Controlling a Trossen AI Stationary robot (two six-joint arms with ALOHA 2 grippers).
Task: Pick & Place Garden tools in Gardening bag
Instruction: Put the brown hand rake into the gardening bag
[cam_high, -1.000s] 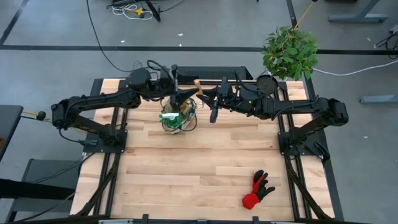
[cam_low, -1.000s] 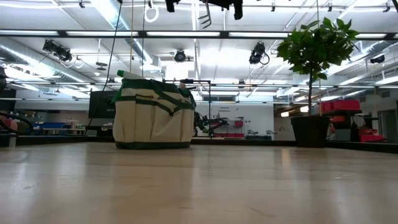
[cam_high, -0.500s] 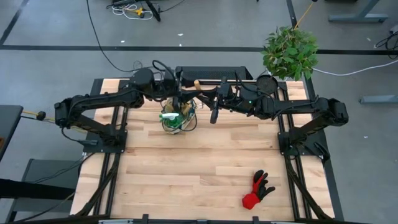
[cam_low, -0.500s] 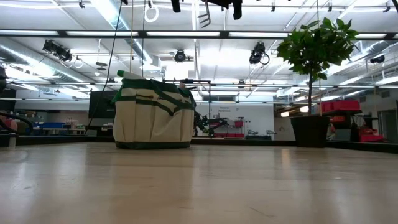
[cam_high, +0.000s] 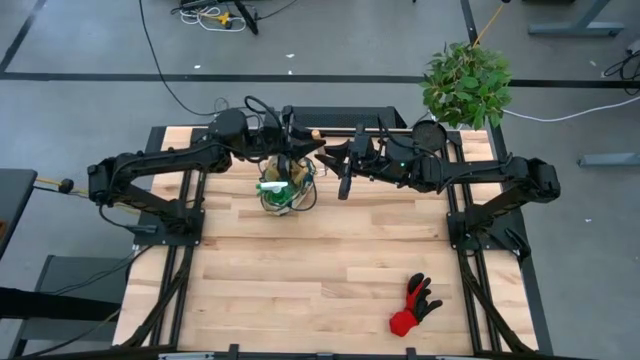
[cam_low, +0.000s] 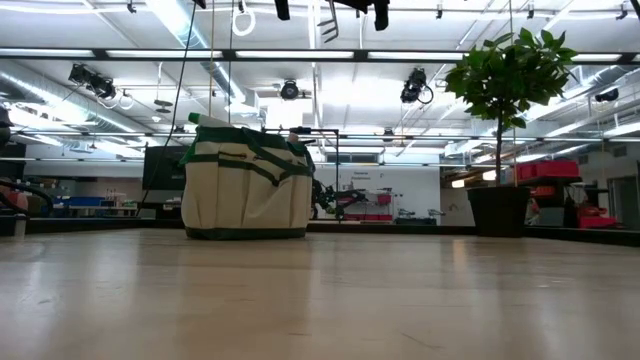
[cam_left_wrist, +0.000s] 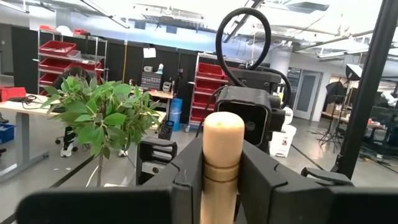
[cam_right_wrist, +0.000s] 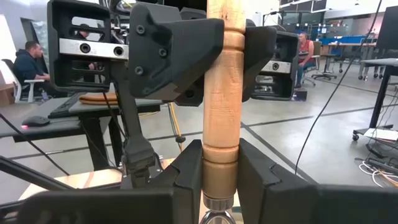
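Observation:
A wooden-handled tool stands upright high above the table's far middle. Its metal tines point down. My left gripper and my right gripper face each other, both shut on its handle. My left gripper comes in from the left and my right gripper from the right. Just nearer than them, the tan gardening bag stands on its base on the table, and a green spray bottle sticks out of its top. A red-and-black glove lies flat at the near right. My left gripper pinches the handle just below its rounded free end between its two fingers. They come level from the table's left and lie across the handle. My right gripper pinches the handle's lower part, just above the metal collar. Its fingers come level from the right, across the handle. The tool stays upright and clear of the table.
A leafy potted plant stands at the far right corner in a dark pot. The arms' frames run along the table's left and right sides. Bare wooden tabletop stretches across the near half.
My left gripper has shut on the top of the wooden handle, which stood bare beside its open fingers a second ago. My right gripper and the tool have kept still.

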